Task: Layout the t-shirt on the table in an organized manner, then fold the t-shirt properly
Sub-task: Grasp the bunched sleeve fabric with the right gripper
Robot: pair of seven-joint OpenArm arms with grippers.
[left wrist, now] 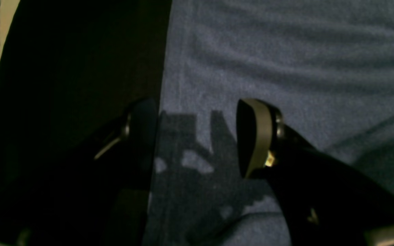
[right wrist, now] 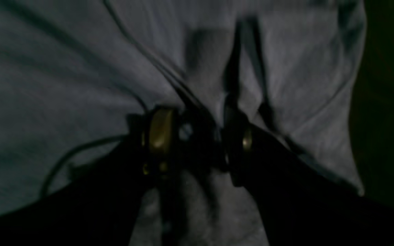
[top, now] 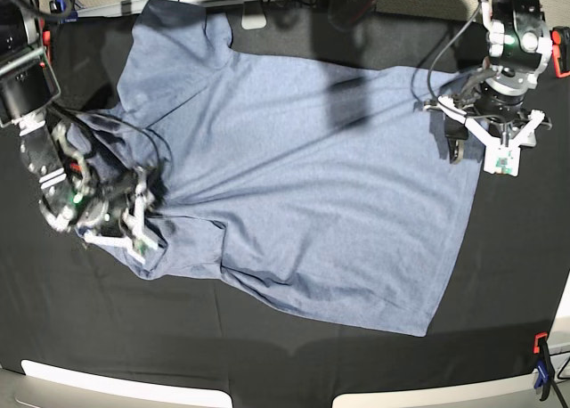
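1. Seeing the light blue-grey cotton t-shirt [top: 294,176] spread over the black-clothed table [top: 267,354], still rumpled.
2. My right gripper [right wrist: 197,136] sits on its sleeve; grip unclear.
3. My left gripper [left wrist: 197,136] gapes empty over its hem; closing carelessly risks dragging wrinkles.

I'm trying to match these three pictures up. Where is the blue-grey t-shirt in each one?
Left wrist: the t-shirt fills the right side, its straight edge meeting the black table.
Right wrist: it fills nearly everything, bunched at the right gripper.
Base: spread across the middle.
Shared landmark: the table.
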